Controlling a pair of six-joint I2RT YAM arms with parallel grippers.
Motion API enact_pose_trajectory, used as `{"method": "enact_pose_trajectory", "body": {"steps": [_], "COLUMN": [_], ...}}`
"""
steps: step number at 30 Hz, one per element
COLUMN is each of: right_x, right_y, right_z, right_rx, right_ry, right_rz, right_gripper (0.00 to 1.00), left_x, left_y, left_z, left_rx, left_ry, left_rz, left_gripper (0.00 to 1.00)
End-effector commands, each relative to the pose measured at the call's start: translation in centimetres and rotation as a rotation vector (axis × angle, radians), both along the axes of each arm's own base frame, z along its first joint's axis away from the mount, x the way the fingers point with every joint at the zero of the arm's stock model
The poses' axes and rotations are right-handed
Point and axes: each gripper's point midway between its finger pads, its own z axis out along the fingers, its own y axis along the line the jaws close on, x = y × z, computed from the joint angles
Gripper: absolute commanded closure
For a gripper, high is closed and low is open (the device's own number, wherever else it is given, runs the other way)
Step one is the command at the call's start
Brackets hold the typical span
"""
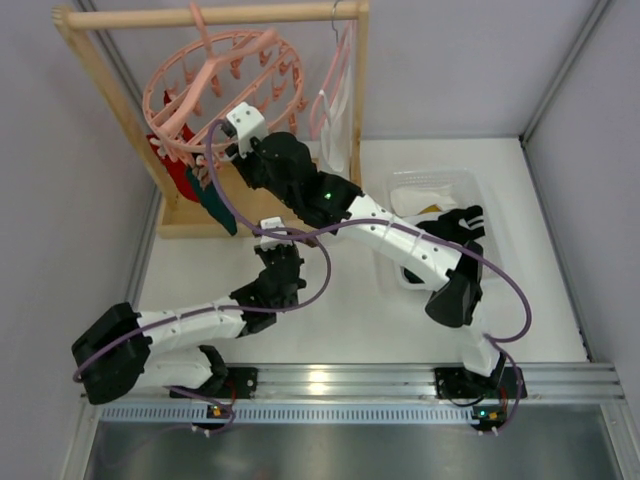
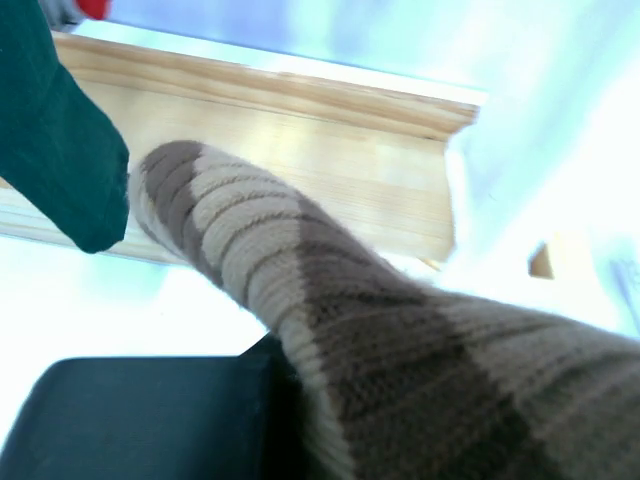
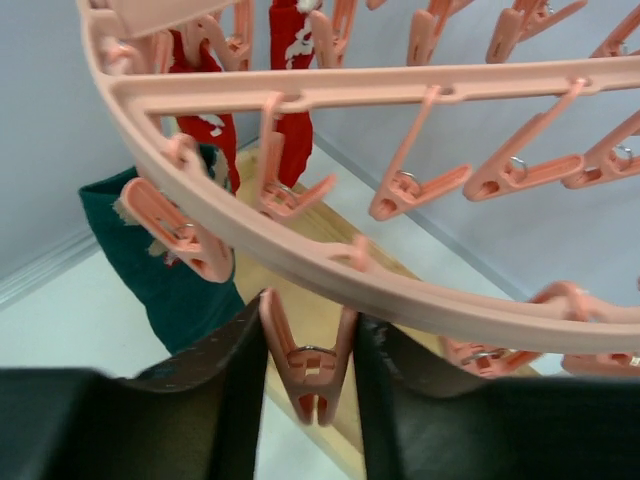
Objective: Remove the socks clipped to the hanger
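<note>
Under the wooden rail (image 1: 210, 15), we have light, limp socks to take off a rigid ring.

From above, the hanger (image 1: 225, 95) hangs on the rail. Red socks (image 1: 172, 170) and a teal sock (image 1: 218, 205) dangle from its left rim, long axes vertical, toes down. The right gripper (image 1: 248, 135) is at the rim and the left gripper (image 1: 272, 245) sits lower. On the left wrist, the jaws are pinched tight on a brown sock (image 2: 330, 300), its toe pointing up-left toward the wooden base (image 2: 300, 140). On the right wrist, the jaws are narrowed onto a clip peg (image 3: 310, 365), pressing both its sides. We judge the clipped socks soft and stretchy, best gripped just below their pegs.
</note>
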Motion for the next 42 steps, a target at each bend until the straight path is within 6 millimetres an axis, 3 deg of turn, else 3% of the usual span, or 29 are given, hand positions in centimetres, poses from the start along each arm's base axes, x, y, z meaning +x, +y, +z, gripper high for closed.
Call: {"method": "enact_pose_trajectory", "body": {"steps": [1, 3, 7, 8, 13, 14, 16, 17, 18, 20, 21, 22, 23, 24, 26, 27, 28, 29, 30, 31, 33, 34, 35, 37, 38, 39, 40, 41, 42], "right_x": [-0.7, -1.3, -2.6, -3.5, -6.4, -7.5, -8.5, -9.7, -10.0, -11.4, -11.6, -12.1, -12.8, -13.0, -13.7, -13.8, -14.0, -14.1, -14.2, -13.9, -14.6, -14.6, -15.2, -15.7, -16.4, -16.8, -17.1, -17.6, -17.7], "right_y": [-2.0, -2.3, -3.4, -4.1, -5.9, -7.0, -8.1, -9.8, -10.5, -13.6, -14.4, -15.4, -17.8, -18.7, -22.5, -23.6, -24.8, -27.3, -28.7, -30.6, -33.8, -35.6, -37.4, -40.1, -41.7, -42.6, -43.9, -45.3, -46.0], "right_z": [5.1, 5.3, 5.4, 6.5, 5.6, 6.8, 5.0, 6.6, 4.7, 5.8, 3.3, 2.8, 4.1, 1.2, 1.6, -0.4, -0.7, -0.3, -1.6, -1.9, -2.3, -2.2, -1.6, -1.8, -0.9, -0.6, -0.6, 0.2, 0.6], "right_rx": [0.117, 0.118, 0.116, 0.135, 0.115, 0.135, 0.109, 0.140, 0.110, 0.148, 0.106, 0.141, 0.193, 0.158, 0.214, 0.191, 0.207, 0.234, 0.209, 0.224, 0.254, 0.272, 0.319, 0.349, 0.400, 0.422, 0.427, 0.467, 0.475], "right_ry": [-0.035, -0.028, -0.021, -0.028, 0.024, 0.021, 0.066, 0.053, 0.079, 0.078, 0.103, 0.140, 0.117, 0.146, 0.137, 0.158, 0.170, 0.157, 0.173, 0.174, 0.183, 0.172, 0.163, 0.169, 0.163, 0.160, 0.152, 0.139, 0.131], "right_rz": [0.014, 0.028, 0.040, 0.055, 0.108, 0.134, 0.147, 0.159, 0.155, 0.136, 0.117, 0.098, 0.072, 0.048, -0.024, -0.058, -0.091, -0.161, -0.206, -0.289, -0.363, -0.424, -0.450, -0.525, -0.531, -0.538, -0.567, -0.578, -0.592], "right_gripper": [0.63, 0.52, 0.43, 0.37, 0.16, 0.12, 0.03, 0.01, 0.01, 0.01, 0.01, 0.01, 0.01, 0.00, 0.01, 0.01, 0.01, 0.01, 0.01, 0.01, 0.00, 0.01, 0.01, 0.00, 0.00, 0.01, 0.01, 0.01, 0.00], "left_x": [-1.8, -2.8, -3.9, -4.2, -5.4, -5.8, -6.4, -7.0, -7.3, -8.1, -8.3, -8.4, -8.7, -8.8, -9.5, -9.8, -10.0, -10.5, -10.8, -10.7, -10.5, -10.1, -9.6, -8.6, -8.2, -7.9, -7.6, -6.3, -5.7], "left_y": [0.4, 0.3, 0.8, 0.9, -0.9, -1.3, -2.2, -3.4, -4.0, -5.4, -5.9, -6.4, -7.0, -7.5, -9.4, -10.2, -11.5, -13.0, -14.1, -15.5, -17.7, -19.2, -20.5, -22.9, -24.2, -25.2, -27.0, -28.1, -28.9], "left_z": [0.7, 0.9, 1.1, 0.6, 0.7, 1.1, 1.8, 2.0, 2.0, 2.7, 2.9, 2.8, 3.5, 3.8, 4.8, 5.3, 4.7, 6.4, 6.6, 5.7, 7.3, 5.9, 7.7, 5.8, 7.4, 7.4, 5.3, 6.8, 6.7], "left_rx": [-0.039, -0.105, -0.158, -0.145, -0.217, -0.239, -0.266, -0.276, -0.287, -0.318, -0.325, -0.321, -0.325, -0.312, -0.285, -0.278, -0.251, -0.265, -0.252, -0.224, -0.225, -0.181, -0.188, -0.112, -0.112, -0.100, -0.068, -0.104, -0.111], "left_ry": [-0.020, -0.015, 0.013, 0.034, 0.069, 0.065, 0.061, 0.073, 0.081, 0.090, 0.095, 0.103, 0.099, 0.098, 0.097, 0.099, 0.121, 0.106, 0.114, 0.143, 0.137, 0.171, 0.146, 0.176, 0.147, 0.151, 0.190, 0.174, 0.182], "left_rz": [-0.007, -0.036, -0.085, -0.095, -0.248, -0.288, -0.364, -0.438, -0.478, -0.562, -0.583, -0.599, -0.619, -0.628, -0.674, -0.693, -0.713, -0.750, -0.782, -0.796, -0.832, -0.840, -0.852, -0.852, -0.867, -0.882, -0.911, -0.924, -0.941], "left_gripper": [1.00, 1.00, 1.00, 1.00, 1.00, 1.00, 1.00, 1.00, 1.00, 1.00, 1.00, 1.00, 1.00, 1.00, 1.00, 1.00, 1.00, 1.00, 1.00, 1.00, 1.00, 1.00, 1.00, 1.00, 1.00, 1.00, 1.00, 1.00, 1.00]}}
